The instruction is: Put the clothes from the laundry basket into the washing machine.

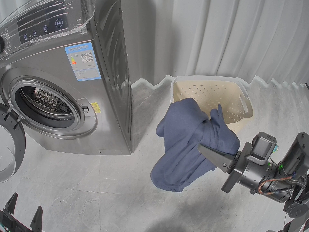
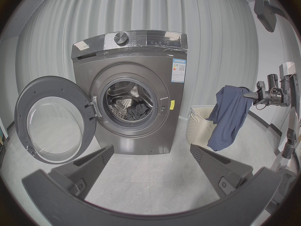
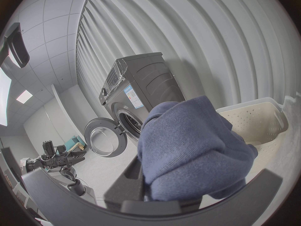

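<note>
My right gripper [image 1: 209, 150] is shut on a blue garment [image 1: 186, 139], which hangs off it in the air in front of the cream laundry basket [image 1: 239, 92]. The same blue garment [image 3: 191, 148] drapes over the fingers in the right wrist view, and it [image 2: 229, 116] dangles beside the basket [image 2: 199, 123] in the left wrist view. The grey washing machine [image 1: 106, 81] stands at the left with its door [image 2: 53, 120] swung open. A dark piece of clothing [image 2: 138, 110] lies inside the drum. My left gripper [image 2: 150, 160] stands open and holds nothing, low in front of the machine.
White curtains [image 1: 225, 26] hang behind the basket and machine. The floor [image 1: 106, 184] is pale grey tile, with open room between the machine and the basket. The open door [image 1: 8, 149] juts out at the machine's left side.
</note>
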